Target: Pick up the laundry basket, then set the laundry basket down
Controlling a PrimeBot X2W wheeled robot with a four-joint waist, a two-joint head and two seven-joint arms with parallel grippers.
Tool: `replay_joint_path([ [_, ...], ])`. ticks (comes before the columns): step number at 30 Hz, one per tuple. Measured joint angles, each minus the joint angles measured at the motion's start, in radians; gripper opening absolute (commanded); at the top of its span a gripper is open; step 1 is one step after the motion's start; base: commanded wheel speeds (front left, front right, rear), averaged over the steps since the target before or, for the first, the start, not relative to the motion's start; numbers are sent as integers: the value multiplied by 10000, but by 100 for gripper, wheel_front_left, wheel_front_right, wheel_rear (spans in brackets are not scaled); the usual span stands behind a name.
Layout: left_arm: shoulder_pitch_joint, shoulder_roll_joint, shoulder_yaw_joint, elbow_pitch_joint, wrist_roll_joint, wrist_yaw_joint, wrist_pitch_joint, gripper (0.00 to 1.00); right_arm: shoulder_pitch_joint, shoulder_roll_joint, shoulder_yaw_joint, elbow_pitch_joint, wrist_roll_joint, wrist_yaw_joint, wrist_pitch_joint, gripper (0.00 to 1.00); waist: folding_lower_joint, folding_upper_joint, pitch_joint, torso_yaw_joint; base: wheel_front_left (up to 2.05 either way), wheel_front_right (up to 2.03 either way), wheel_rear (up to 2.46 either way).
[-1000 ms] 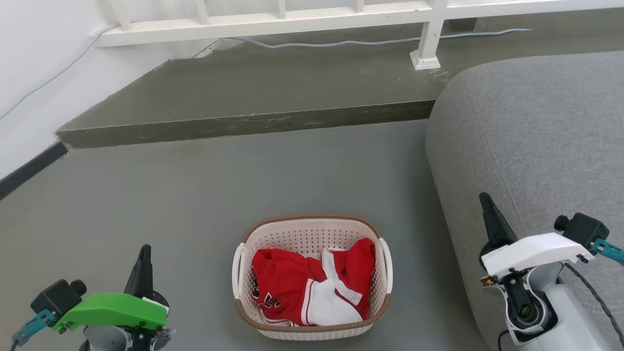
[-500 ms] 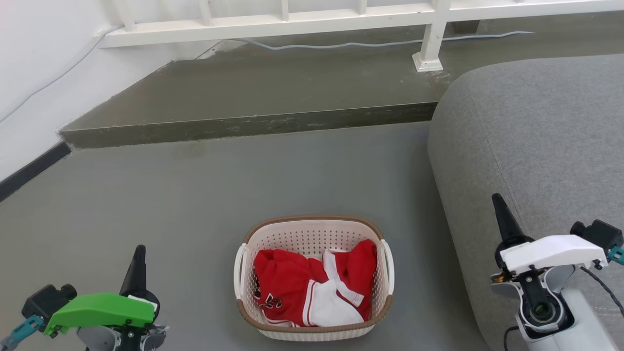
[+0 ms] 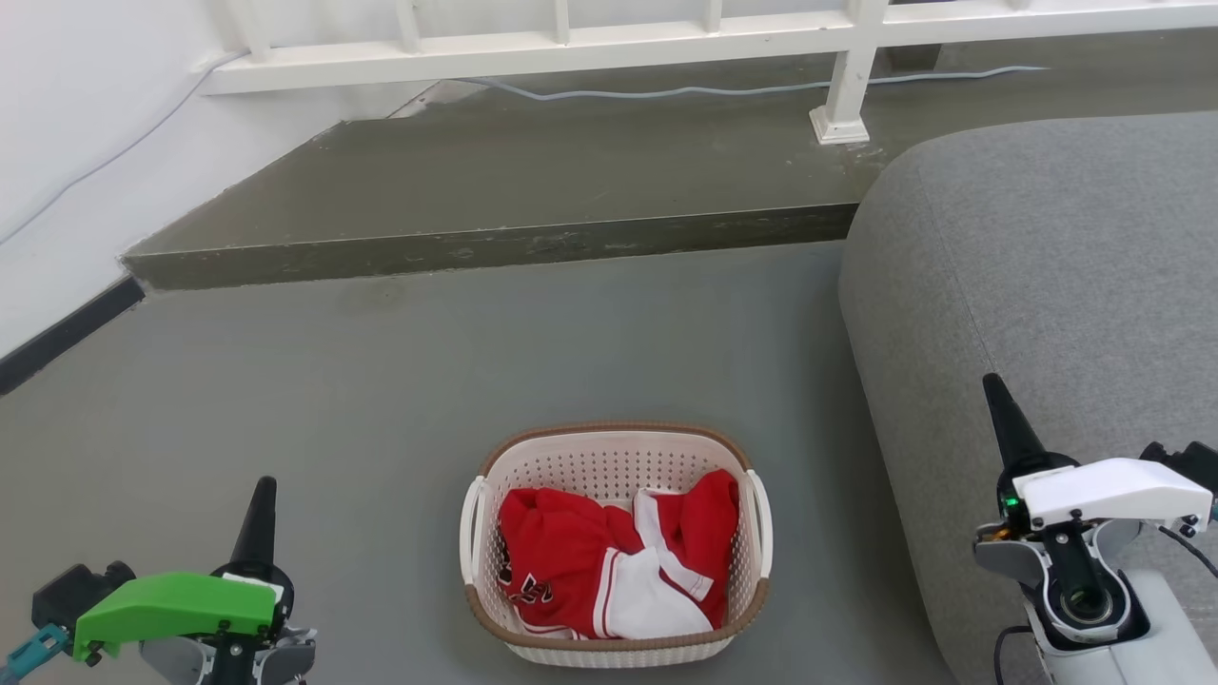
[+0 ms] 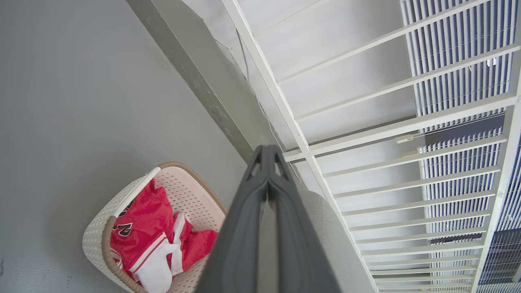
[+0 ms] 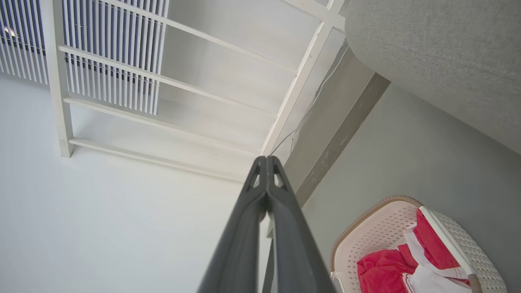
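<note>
fingers [image 4: 240, 244] on my left gripper [image 4: 267, 154] are pressed flat together, with no gap at the tips and nothing between them. same story on my right gripper [image 5: 266, 162]: its fingers [image 5: 244, 244] meet in one closed point and hold nothing. in the head view both grippers hover low at the bottom corners, pointing up the picture, the left under a green cover [image 3: 176, 604] and the right under a white cover [image 3: 1113, 490]. the laundry basket [image 3: 609, 464] is between them, well apart from either one. it sits flat on the grey floor [image 3: 381, 381], near the bottom of that view. its brown rim [image 3: 609, 428] runs all the way round, and its white loop handles [image 3: 468, 528] stand at its left and right sides. inside lies a crumpled red and white garment [image 3: 571, 561] (there's dark lettering on it, too small for me to read). a grey sofa [image 3: 1047, 266] bulges in near the basket's right side, and my right gripper hangs in front of it. beyond the basket a raised concrete step [image 3: 495, 181] crosses the floor, with a white railing [image 3: 571, 43] and a pale cable [image 3: 666, 90] along its far edge.
</note>
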Motion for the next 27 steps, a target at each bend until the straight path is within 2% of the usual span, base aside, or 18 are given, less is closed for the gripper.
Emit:
replay_joint_path([
  [27, -37, -2, 506, -138, -2644, -88, 815, 0, 14, 192, -1152, -109, 2932, 307, 792, 0, 0, 0, -84, 123, 0, 0, 0],
])
